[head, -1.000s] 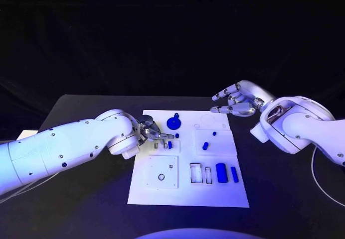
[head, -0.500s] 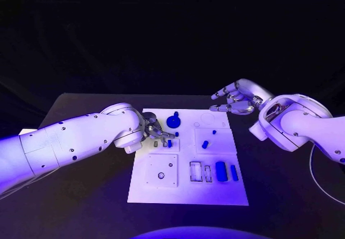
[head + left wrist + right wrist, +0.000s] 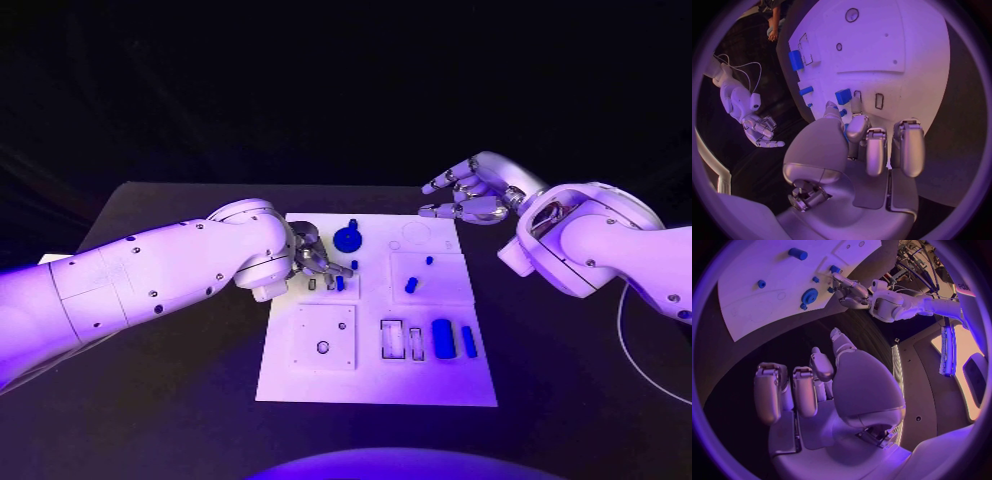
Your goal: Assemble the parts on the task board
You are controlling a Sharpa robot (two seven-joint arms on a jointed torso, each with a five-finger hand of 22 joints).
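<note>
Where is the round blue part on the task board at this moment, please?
In the head view the round blue part stands near the far edge of the task board, left of centre, just beside the fingers of the left hand.

The task board (image 3: 378,385) lies in the middle of the tabletop (image 3: 577,350). The left robot hand (image 3: 313,262) sits over the board's edge at 9 o'clock, next to two small slots. The right robot hand (image 3: 469,195) hangs over the board's corner at 1 o'clock. A round part (image 3: 348,240) stands near 12 o'clock. Two long parts (image 3: 453,340) lie toward 4 o'clock.
</note>
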